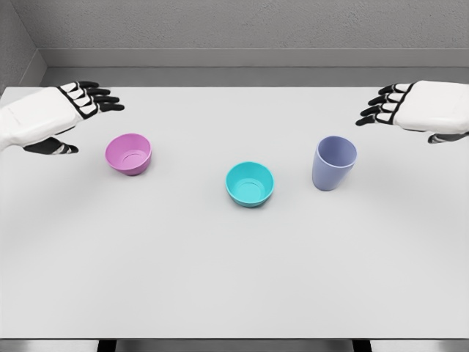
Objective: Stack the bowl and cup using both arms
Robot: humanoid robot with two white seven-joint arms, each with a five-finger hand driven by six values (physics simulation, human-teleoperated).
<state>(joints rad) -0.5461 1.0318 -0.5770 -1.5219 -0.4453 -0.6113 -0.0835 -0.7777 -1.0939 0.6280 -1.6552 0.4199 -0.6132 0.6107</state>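
Note:
Three vessels stand apart on the white table [234, 279]. A pink bowl [128, 153] is at the left, a teal bowl [250, 183] sits in the middle, and a lavender cup [333, 163] stands upright at the right. My left hand [82, 110] hovers up and left of the pink bowl, fingers spread, holding nothing. Up and right of the cup, my right hand [396, 108] is likewise open and empty. Neither hand touches anything.
The table's far edge meets a grey wall [234, 29] behind. Its near edge runs along the bottom of the view. Wide bare tabletop lies in front of the three vessels.

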